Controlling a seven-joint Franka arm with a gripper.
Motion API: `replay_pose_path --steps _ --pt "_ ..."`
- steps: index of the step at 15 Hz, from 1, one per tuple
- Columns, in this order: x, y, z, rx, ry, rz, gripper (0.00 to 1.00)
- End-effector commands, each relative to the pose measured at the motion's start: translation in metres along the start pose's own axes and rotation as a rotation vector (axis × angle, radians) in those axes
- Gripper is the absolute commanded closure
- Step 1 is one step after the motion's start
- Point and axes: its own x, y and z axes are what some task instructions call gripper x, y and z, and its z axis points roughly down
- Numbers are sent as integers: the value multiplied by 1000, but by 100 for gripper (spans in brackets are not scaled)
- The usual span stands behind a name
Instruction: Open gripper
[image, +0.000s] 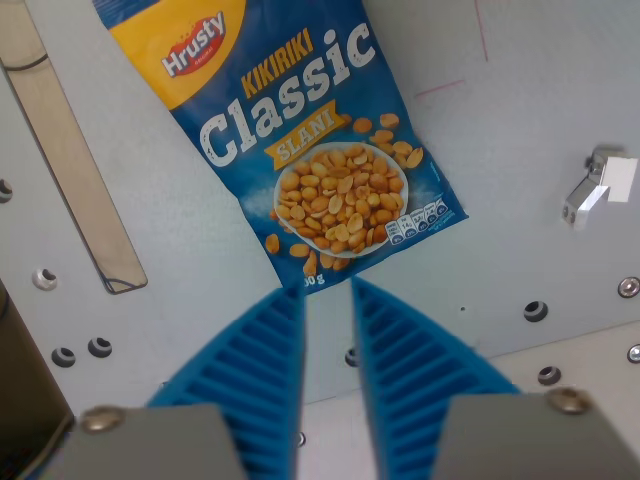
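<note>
On the wrist view's left a long tan strip (70, 160) lies flat on the grey tabletop (520, 130), with a few small bolt holes (98, 347) near it. In the middle lies a blue bag of peanuts (310, 140), flat and slanted, its bottom corner pointing down toward the claw (327, 290). Far over on the right sits a small white clip (598, 188), well apart from the bag.

The claw has two blue ribbed fingers (255, 350). They stand close to each other with just a thin gap between the tips — nothing is held in that gap. The tips sit just beside the bag's bottom edge, and it is hard to tell if they touch it or hang above it.

So the claw looks nearly closed and empty. The job is to open it, and that step looks not yet done. The next move seems simple — spread the two fingers wide apart. The arm likely does not need to go anywhere, and the bag should stay flat where it is.
</note>
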Motion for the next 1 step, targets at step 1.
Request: replay_pose_path --steps 1 --pt "0 0 -2 1 4 0 0"
